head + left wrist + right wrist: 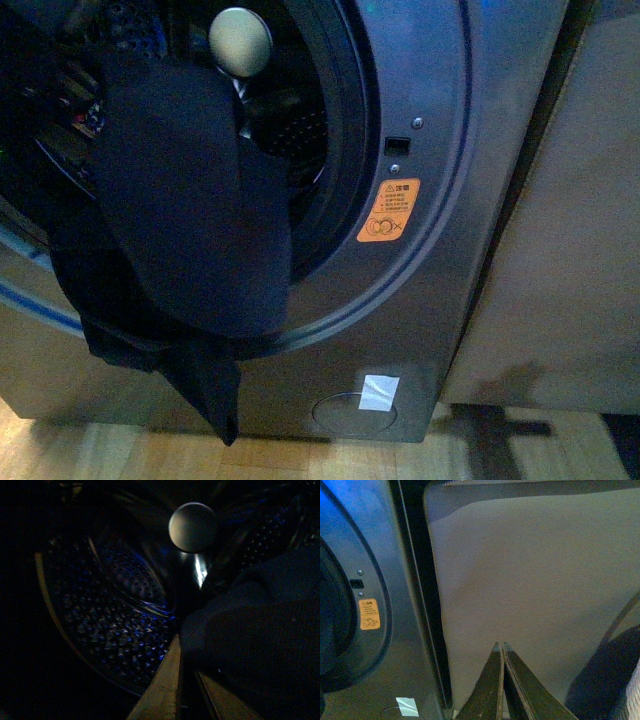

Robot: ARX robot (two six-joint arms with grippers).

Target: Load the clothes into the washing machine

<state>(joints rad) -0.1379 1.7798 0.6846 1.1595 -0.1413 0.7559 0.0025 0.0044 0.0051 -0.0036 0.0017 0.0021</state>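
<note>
The dark navy clothes (190, 220) hang over the lower rim of the washing machine's porthole, partly inside the drum and partly draping down to the floor. The washing machine (450, 180) is grey metal with an orange sticker (389, 210) beside the opening. In the left wrist view my left gripper (186, 650) reaches into the perforated steel drum (115, 620), shut on a fold of the clothes (260, 625). A round pale knob (192, 527) hangs above. In the right wrist view my right gripper (501, 647) is shut on nothing, facing a beige panel (535, 580).
A plain beige panel (570, 230) stands to the right of the machine, a dark gap between them. Wooden floor (300, 455) runs along the bottom. A small white label (379, 392) sits low on the machine's front.
</note>
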